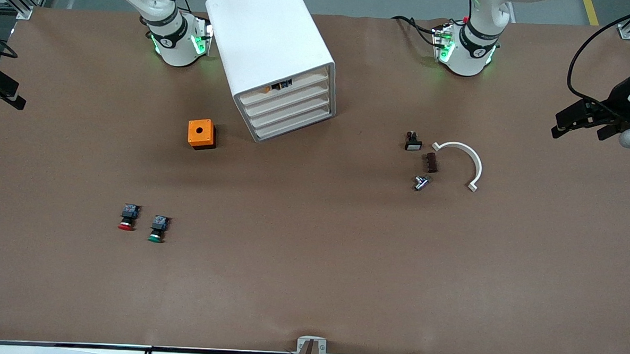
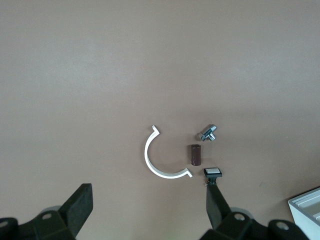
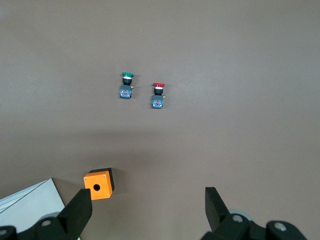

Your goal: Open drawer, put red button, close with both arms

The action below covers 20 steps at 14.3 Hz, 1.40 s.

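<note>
Presently, right arm: its base is seen at the table's far edge beside the cabinet; the arm is raised out of the front view.
Right gripper (image 3: 145, 212): held high over the table, fingers (image 3: 77, 212) spread wide with nothing between them; the orange box and both buttons are seen below it in the right wrist view.
Red button (image 1: 127, 217): lying on its side on the table toward the right arm's end, nearer to the front camera than the orange box (image 1: 201, 134), red cap pointed toward that camera.
Green button (image 1: 157, 229): lying just beside the red button, apart from it, in the same pose.
Cabinet (image 1: 273, 53): standing white and boxy between the two bases, four drawers stacked in its front.
Drawer (image 1: 288, 98): second from the top, seen pushed in; the top drawer (image 1: 283, 86) shows something orange and black at its lip.
Small parts: a black switch (image 1: 413, 141), a brown block (image 1: 431, 162), a metal fitting (image 1: 421, 182) and a white curved piece (image 1: 470, 151) are grouped toward the left arm's end.
Left gripper (image 2: 150, 210): held high over those parts, fingers (image 2: 79, 207) spread wide, empty.
Writing: none can be read.
</note>
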Motion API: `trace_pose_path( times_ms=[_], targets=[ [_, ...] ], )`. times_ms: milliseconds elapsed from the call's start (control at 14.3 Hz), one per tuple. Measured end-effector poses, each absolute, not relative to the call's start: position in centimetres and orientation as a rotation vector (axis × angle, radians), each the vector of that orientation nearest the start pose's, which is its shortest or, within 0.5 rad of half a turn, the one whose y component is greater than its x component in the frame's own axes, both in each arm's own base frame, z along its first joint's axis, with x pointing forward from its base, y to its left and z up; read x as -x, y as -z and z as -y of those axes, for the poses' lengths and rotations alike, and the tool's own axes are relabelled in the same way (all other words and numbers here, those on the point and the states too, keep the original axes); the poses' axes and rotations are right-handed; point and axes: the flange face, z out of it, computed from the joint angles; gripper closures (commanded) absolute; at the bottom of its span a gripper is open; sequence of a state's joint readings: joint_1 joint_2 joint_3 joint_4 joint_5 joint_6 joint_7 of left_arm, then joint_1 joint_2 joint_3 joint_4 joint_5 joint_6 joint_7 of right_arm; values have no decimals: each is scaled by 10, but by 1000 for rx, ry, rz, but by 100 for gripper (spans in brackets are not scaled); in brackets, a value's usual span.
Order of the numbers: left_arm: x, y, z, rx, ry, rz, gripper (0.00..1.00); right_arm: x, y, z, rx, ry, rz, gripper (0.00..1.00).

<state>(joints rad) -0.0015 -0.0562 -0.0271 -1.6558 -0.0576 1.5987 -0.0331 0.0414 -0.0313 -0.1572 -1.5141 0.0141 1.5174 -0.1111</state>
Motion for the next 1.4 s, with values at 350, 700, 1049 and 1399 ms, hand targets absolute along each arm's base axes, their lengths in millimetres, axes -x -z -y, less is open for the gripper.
trace_pose_path(
  times_ms=[350, 700, 1049, 1399],
  targets=[
    [-538, -618, 22, 3198, -4, 8, 0, -536, -663, 62, 3126, 57, -6, 0],
    [-543, -601, 15, 3196, -81, 30, 0, -536, -665, 62, 3126, 61, -5, 0],
    [-573, -522, 34, 3179, -314, -10, 0, -546, -652, 60, 3128, 41, 0, 0],
    [-588, -453, 96, 3126, -488, 36, 0, -585, -604, 57, 3142, 31, 7, 0]
  ],
)
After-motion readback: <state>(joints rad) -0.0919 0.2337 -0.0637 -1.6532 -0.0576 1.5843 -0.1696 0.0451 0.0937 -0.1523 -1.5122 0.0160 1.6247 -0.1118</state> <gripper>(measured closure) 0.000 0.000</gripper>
